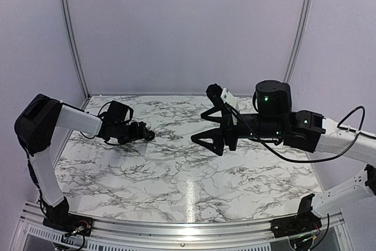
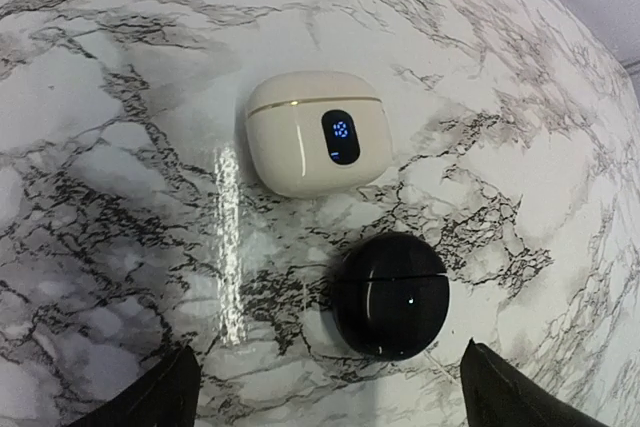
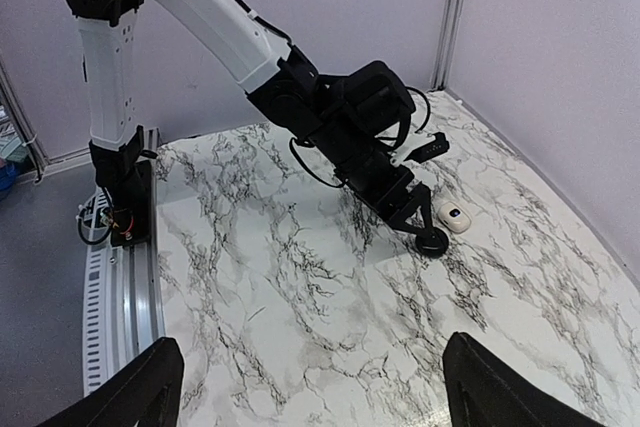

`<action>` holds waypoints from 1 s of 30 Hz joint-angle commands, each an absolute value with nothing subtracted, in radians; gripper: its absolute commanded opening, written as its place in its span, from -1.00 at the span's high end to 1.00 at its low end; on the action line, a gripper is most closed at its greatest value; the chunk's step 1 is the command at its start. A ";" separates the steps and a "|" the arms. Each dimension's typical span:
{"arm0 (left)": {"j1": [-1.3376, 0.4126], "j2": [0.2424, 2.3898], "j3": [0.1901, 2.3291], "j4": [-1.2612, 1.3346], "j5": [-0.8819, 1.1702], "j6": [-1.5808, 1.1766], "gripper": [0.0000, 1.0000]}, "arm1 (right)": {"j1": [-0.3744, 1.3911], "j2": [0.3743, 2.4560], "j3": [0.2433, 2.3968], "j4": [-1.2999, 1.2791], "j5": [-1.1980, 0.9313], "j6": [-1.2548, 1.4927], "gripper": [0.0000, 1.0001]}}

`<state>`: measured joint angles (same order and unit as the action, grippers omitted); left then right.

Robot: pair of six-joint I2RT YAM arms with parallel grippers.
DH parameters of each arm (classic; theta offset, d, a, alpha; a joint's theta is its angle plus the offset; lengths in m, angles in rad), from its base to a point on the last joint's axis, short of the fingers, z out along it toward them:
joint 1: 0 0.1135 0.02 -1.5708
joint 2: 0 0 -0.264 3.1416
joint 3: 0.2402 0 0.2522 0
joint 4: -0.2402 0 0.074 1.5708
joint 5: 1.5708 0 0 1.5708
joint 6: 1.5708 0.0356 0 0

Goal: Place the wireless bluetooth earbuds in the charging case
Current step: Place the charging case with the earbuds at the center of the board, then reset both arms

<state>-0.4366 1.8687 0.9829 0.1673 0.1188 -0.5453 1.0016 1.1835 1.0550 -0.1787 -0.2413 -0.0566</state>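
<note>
The cream-white rounded plastic charging case [image 2: 315, 144] lies shut on the marble tabletop [image 2: 120, 197], just beside a black round puck [image 2: 392, 295]; no earbuds are visible. I would lift straight up, pushing nothing. The left fingers [image 2: 160, 402] stand wide open and empty — the right fingers [image 3: 130, 392] too.

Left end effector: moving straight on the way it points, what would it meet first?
Probably the glossy black round puck-like case, lying just ahead of the open left end effector; the cream-white rounded charging case sits beyond it.
</note>
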 commanded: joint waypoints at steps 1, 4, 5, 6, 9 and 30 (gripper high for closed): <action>-0.428 1.751 0.967 0.034 0.067 -0.489 -0.97 | 0.960 1.143 1.034 -0.167 -0.241 -0.049 -0.81; -0.430 1.662 0.987 -0.026 0.059 -0.467 -0.98 | 0.892 1.125 0.998 -0.134 -0.299 -0.016 -0.82; -0.430 1.621 1.002 -0.057 0.053 -0.458 -0.98 | 0.865 1.120 0.988 -0.124 -0.314 -0.007 -0.82; -0.431 1.586 1.016 -0.081 0.049 -0.447 -0.98 | 0.839 1.115 0.980 -0.116 -0.332 -0.005 -0.83; -0.430 1.485 1.050 -0.130 0.050 -0.416 -0.98 | 0.749 1.105 0.966 -0.101 -0.383 0.049 -0.84; -0.470 1.168 0.799 -0.145 -0.078 -0.429 -0.98 | 0.302 1.145 0.697 -0.033 -0.231 0.273 -0.97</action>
